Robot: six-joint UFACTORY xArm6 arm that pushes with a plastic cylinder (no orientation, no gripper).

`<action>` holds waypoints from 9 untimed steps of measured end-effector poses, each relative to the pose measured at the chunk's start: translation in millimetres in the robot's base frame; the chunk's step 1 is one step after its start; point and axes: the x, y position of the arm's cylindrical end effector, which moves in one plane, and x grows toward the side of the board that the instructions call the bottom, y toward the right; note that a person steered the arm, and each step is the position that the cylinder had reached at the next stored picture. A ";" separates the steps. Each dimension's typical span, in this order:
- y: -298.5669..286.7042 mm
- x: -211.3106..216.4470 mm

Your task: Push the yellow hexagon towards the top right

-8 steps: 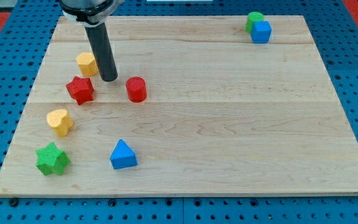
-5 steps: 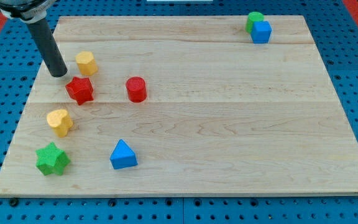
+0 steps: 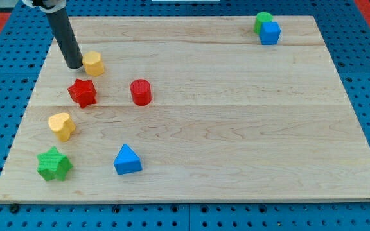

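Note:
The yellow hexagon sits on the wooden board at the upper left. My tip is down on the board just left of the hexagon, touching or almost touching its left side. The dark rod rises from there toward the view's top left.
A red star lies just below the hexagon, and a red cylinder to its lower right. A yellow heart, a green star and a blue triangle lie at lower left. A green cylinder and a blue cube sit at top right.
My tip moved from right of the hexagon around to its left, then in against it. The hexagon has shifted slightly to the right.

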 end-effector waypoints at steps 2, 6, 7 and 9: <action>11.5 -30.2; -22.5 -36.5; -66.0 -1.6; 30.1 32.9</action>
